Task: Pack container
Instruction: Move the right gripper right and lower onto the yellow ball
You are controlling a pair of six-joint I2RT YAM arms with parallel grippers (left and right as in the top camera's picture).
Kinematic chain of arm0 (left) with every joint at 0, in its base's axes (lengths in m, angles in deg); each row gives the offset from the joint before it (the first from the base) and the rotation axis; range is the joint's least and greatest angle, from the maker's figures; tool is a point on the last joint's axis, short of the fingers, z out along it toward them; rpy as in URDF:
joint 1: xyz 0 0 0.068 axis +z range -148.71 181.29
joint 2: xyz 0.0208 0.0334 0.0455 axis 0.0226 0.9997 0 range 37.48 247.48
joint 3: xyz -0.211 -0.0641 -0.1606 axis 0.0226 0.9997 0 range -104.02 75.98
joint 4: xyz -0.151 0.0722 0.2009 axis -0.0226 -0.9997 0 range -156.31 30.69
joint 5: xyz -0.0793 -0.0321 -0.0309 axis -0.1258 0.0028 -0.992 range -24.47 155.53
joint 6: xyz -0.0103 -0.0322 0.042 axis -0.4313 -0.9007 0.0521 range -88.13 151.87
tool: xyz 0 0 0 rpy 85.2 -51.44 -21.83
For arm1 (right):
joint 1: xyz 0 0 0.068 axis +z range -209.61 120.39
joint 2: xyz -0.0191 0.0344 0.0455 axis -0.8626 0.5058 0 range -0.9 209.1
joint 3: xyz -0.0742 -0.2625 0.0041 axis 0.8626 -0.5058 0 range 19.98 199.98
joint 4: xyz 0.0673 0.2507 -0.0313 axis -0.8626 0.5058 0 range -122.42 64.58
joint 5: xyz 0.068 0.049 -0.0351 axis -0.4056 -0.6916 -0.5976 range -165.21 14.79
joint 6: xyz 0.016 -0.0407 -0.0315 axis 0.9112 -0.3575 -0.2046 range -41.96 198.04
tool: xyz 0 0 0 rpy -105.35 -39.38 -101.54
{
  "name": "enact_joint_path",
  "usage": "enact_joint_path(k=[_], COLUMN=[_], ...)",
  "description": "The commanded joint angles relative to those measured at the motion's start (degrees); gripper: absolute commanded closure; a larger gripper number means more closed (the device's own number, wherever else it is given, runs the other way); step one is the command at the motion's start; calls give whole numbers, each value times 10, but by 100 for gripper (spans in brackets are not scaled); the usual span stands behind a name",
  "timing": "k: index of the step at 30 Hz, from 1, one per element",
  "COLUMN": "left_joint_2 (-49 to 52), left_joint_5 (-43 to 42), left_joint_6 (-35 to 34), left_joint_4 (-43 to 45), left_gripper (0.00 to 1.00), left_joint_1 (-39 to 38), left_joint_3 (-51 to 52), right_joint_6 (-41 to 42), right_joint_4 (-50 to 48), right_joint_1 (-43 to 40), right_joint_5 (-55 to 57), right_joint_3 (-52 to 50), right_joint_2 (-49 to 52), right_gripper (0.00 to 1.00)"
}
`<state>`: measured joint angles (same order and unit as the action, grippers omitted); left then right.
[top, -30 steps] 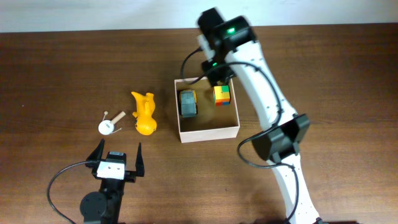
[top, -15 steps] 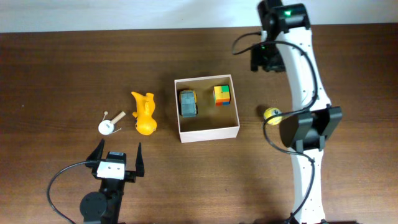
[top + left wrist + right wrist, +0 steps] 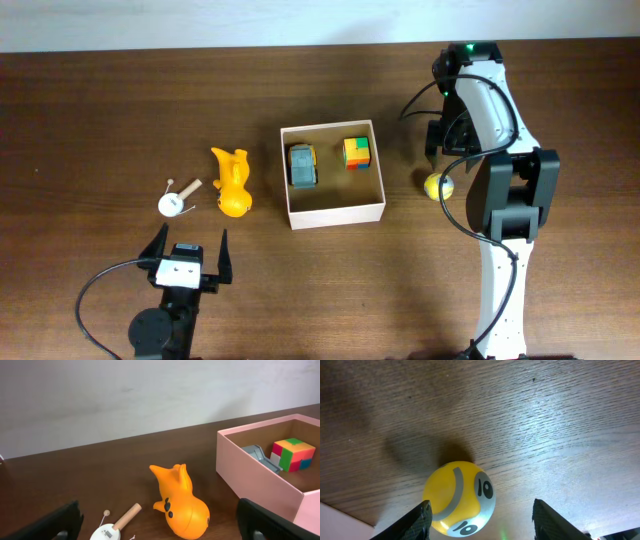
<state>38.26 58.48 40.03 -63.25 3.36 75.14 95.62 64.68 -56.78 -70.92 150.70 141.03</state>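
Note:
The container (image 3: 334, 211) is a square shallow box with white walls and a tan inside, at the table's middle. It holds a grey toy car (image 3: 301, 165) and a multicoloured cube (image 3: 357, 152). It also shows at the right of the left wrist view (image 3: 250, 472). A yellow ball (image 3: 436, 185) marked 10 lies on the table right of the box. My right gripper (image 3: 480, 522) is open and hangs over that ball (image 3: 459, 498), not touching it. My left gripper (image 3: 188, 252) is open and empty near the front edge, facing an orange toy (image 3: 182, 501).
An orange whale-like toy (image 3: 231, 181) lies left of the box. A small white disc with a wooden handle (image 3: 176, 198) lies further left, also in the left wrist view (image 3: 116, 527). A pale wall runs along the table's far edge.
My right arm swung from over the box's far side to the right and came down over the yellow ball. The left arm has not moved.

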Motion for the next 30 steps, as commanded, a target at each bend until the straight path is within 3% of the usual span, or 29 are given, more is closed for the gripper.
enact_joint_path(k=[1, 11, 21, 26, 30], left_joint_2=[-5, -5, -5, -5, -5], left_joint_5=[4, 4, 4, 4, 4], left_joint_6=[9, 9, 10, 10, 9], left_joint_4=[-2, -2, -2, -2, -2], left_gripper=[1, 1, 1, 1, 1], left_joint_1=[2, 2, 2, 2, 2], left_joint_3=[3, 3, 3, 3, 3], right_joint_6=[-12, -12, -12, -12, -12], right_joint_4=[2, 1, -43, -52, -55], right_joint_1=[9, 36, 35, 35, 35], right_joint_5=[7, 3, 2, 3, 3], right_joint_3=[-3, -12, -97, -119, -119], right_joint_2=[-17, -17, -17, -17, -17], right_gripper=[41, 28, 31, 44, 70])
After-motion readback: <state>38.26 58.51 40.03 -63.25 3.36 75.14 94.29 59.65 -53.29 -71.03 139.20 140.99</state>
